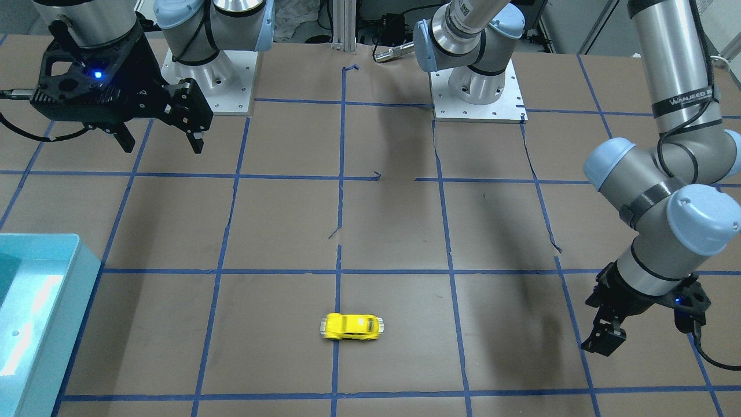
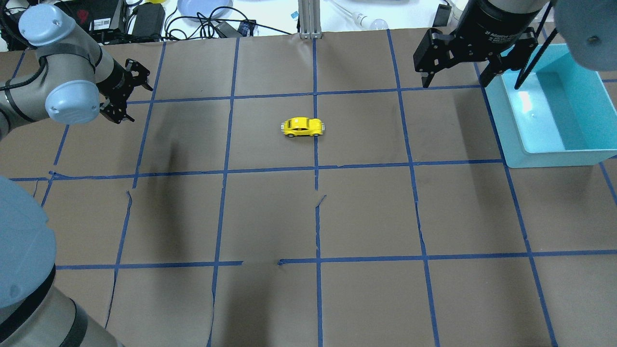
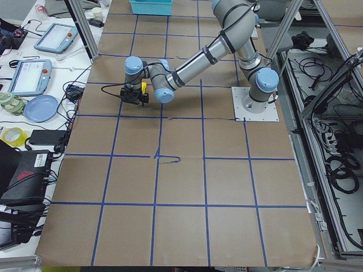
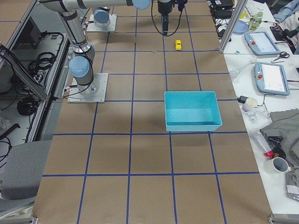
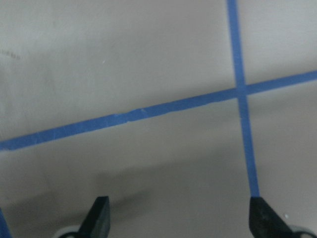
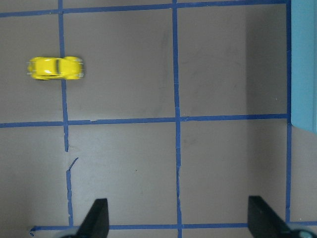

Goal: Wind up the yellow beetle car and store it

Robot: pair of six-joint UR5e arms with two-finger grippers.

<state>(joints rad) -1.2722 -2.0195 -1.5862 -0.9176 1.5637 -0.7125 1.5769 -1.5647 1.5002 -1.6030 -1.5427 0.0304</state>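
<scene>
Near zone, robot side: brown paper (image 2: 270, 221) w/ blue tape grid; the tears (image 2: 319, 200) along the centre line are judged a snag risk for small wheels, so keep any pull-back stroke off them. Mid zone: yellow beetle car (image 2: 302, 127) stands on its wheels, long axis across the table, one end over the centre tape line, nothing touching it. Step judged: car wound and released, now rolling toward the bin. Left gripper (image 5: 181, 220) and right gripper (image 6: 179, 218) both hover w/ fingers spread wide, holding nothing, each well apart from the car. Rec: descend vertically, fingers across the narrow body sides, close low; car is rolling along its axis. Bare paper lies on both sides. Far zone: teal bin (image 2: 554, 156), open top, on robot's right, just beside right gripper; carry the car over its rim. Table's far edge is close behind, w/ cables past it.
</scene>
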